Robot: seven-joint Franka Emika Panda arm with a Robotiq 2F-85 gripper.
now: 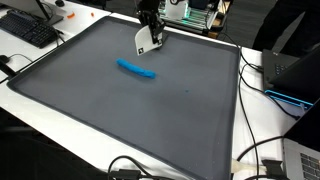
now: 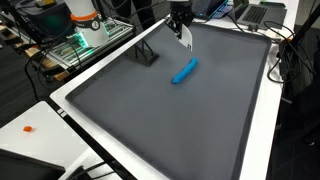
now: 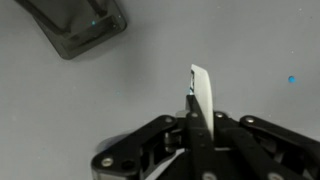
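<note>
My gripper (image 1: 151,28) hangs over the far part of the grey mat (image 1: 110,110), shut on a thin white flat piece (image 1: 146,41) that points down from the fingers. In the wrist view the gripper (image 3: 197,110) clamps this white piece (image 3: 201,88) edge-on, a little above the mat. A blue elongated object (image 1: 137,70) lies on the mat just in front of the gripper, apart from it. In an exterior view the gripper (image 2: 180,24) and white piece (image 2: 186,37) hang above the blue object (image 2: 184,71). A dark stand (image 2: 146,53) sits nearby; the stand (image 3: 75,25) also shows top left in the wrist view.
The mat lies on a white table (image 1: 250,120) with a raised dark border. A keyboard (image 1: 30,30) lies beyond one corner, and a laptop (image 1: 300,70) and cables (image 1: 262,150) along one side. Electronics with green lights (image 2: 90,35) stand behind the table.
</note>
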